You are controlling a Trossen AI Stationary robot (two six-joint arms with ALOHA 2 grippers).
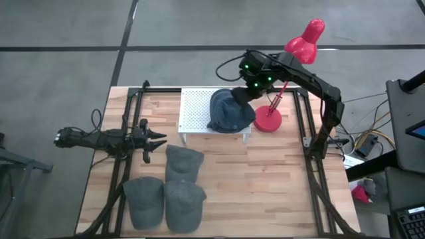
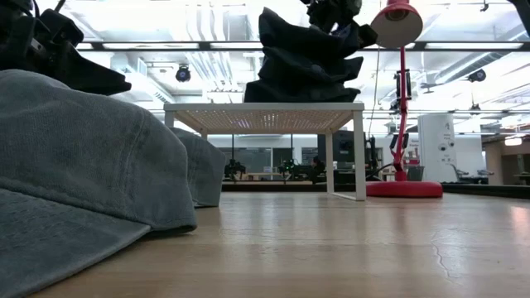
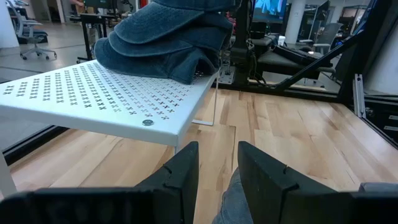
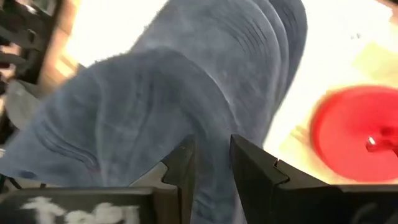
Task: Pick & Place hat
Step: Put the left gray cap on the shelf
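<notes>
hat (image 1: 230,111): matt denim cloth | table (image 1: 265,179): smooth wood | shelf (image 1: 196,109): perforated metal

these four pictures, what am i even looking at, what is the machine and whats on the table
Two robot arms work at a wooden table. One picture looks straight down, one sits at table height, and one comes from a camera on each arm's wrist. Three grey caps lie near the front. Further back stands a small white rack beside a red lamp. The right hand is down on a stack of blue caps on the rack, fingers slightly apart. The left hand waits over the table's left side, holding nothing.
</notes>
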